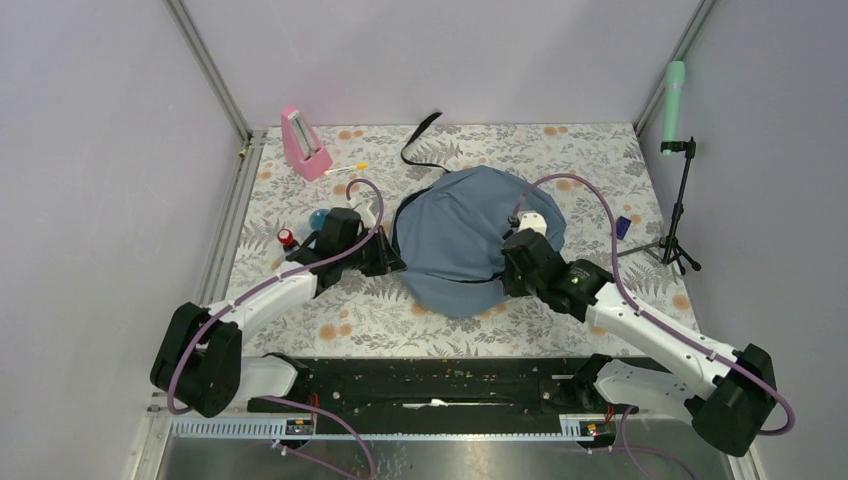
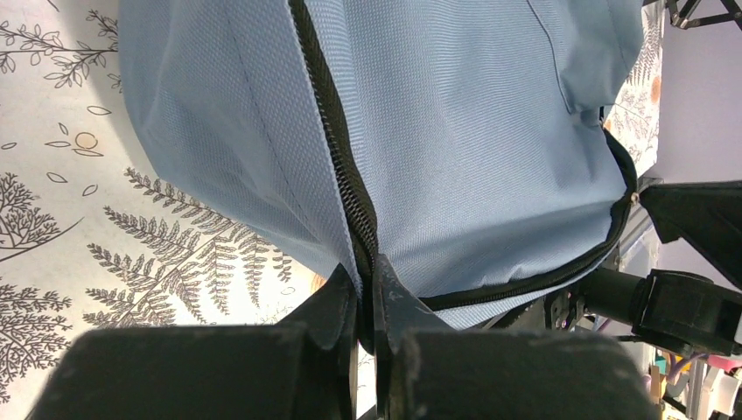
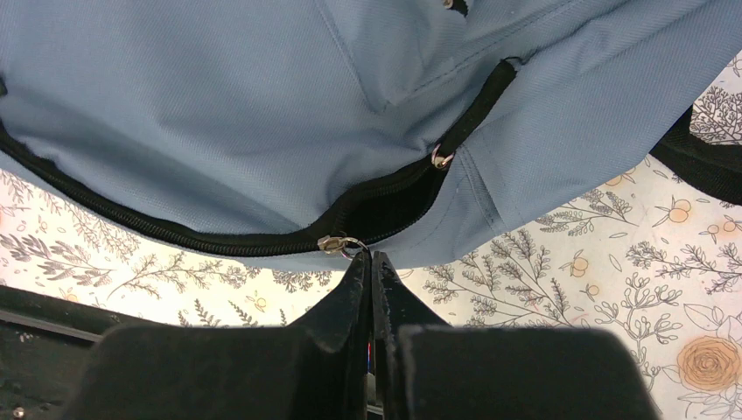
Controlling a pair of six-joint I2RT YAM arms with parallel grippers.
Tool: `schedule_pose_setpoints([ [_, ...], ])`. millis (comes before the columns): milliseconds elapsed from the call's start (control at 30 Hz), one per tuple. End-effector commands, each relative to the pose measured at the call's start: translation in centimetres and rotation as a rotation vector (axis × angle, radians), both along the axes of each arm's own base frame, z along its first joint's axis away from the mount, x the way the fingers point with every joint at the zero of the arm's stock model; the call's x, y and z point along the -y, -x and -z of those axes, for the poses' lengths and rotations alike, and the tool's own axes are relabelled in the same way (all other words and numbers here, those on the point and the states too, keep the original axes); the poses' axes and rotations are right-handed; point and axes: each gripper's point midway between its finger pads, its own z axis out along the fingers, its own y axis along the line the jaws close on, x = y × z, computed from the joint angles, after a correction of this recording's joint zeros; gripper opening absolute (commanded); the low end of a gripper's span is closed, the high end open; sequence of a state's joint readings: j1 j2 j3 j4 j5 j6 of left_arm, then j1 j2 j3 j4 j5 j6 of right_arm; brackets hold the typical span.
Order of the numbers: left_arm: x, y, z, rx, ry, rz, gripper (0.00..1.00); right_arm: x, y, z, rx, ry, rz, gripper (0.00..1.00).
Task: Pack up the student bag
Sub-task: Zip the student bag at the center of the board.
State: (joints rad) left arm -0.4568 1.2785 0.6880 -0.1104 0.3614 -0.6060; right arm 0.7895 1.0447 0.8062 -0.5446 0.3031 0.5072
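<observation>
Student bag (image 1: 465, 235) lies flat on the desk (image 1: 560, 150). Your left end effector (image 2: 366, 273) pinches the bag's left zipper seam (image 2: 337, 131), likely bracing it. Your right end effector (image 3: 369, 262) clamps the zipper pull (image 3: 337, 244) at the bag's near edge.

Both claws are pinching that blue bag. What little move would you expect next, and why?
Probably the right claw drags the zipper pull along the closed teeth, widening the short open gap, while the left claw holds the bag. The pink item sits outside, so the bag likely needs opening.
</observation>
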Motion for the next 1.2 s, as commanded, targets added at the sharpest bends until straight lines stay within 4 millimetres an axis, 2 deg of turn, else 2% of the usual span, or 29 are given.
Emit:
schedule_pose_setpoints([
  [0,-2.2,-1.5,-0.6,0.081,-0.046,-0.063,0.00,4.8,0.0,1.4,-0.051,0.143,0.079,0.00],
  [200,-2.4,-1.0,-0.2,0.071,-0.044,-0.063,0.00,5.9,-0.9,3.0,-0.122,0.161,0.133,0.00],
  [367,-2.7,-0.7,0.0,0.067,-0.046,-0.072,0.00,5.7,-0.5,4.3,-0.191,0.151,0.135,0.00],
  [467,-2.4,-0.6,-0.7,0.093,-0.040,-0.034,0.00,4.9,0.0,4.2,-0.215,0.117,0.108,0.00],
  [500,-2.1,-0.6,-1.3,0.119,-0.037,-0.011,0.10,4.3,0.3,4.0,-0.226,0.086,0.082,0.00],
  [567,-1.4,-0.3,-3.1,0.207,-0.036,0.044,0.47,3.0,0.7,3.5,-0.243,0.023,0.038,0.00],
  [600,-1.0,-0.1,-4.1,0.255,-0.042,0.067,0.61,2.4,0.9,3.4,-0.252,-0.005,0.022,0.00],
  [633,-0.4,0.2,-5.4,0.312,-0.045,0.095,0.70,2.0,1.1,3.2,-0.259,-0.028,0.006,0.00],
  [700,1.4,1.6,-7.7,0.446,-0.065,0.197,0.79,1.8,1.2,3.1,-0.263,-0.040,-0.001,0.00],
  [767,3.0,3.0,-9.4,0.573,-0.089,0.291,0.83,1.8,1.3,3.0,-0.257,-0.041,-0.003,0.00],
  [867,5.3,5.0,-10.0,0.687,-0.095,0.425,0.83,1.8,1.2,2.8,-0.250,-0.043,-0.005,0.00],
  [967,7.4,5.9,-9.1,0.738,-0.109,0.507,0.83,1.7,1.2,2.6,-0.250,-0.052,-0.009,0.00],
  [1067,9.6,6.1,-7.4,0.772,-0.158,0.563,0.83,1.5,1.2,2.6,-0.252,-0.056,-0.010,0.00],
  [1167,12.3,6.7,-7.1,0.818,-0.166,0.615,0.86,1.4,1.3,2.5,-0.257,-0.065,-0.015,0.00],
])
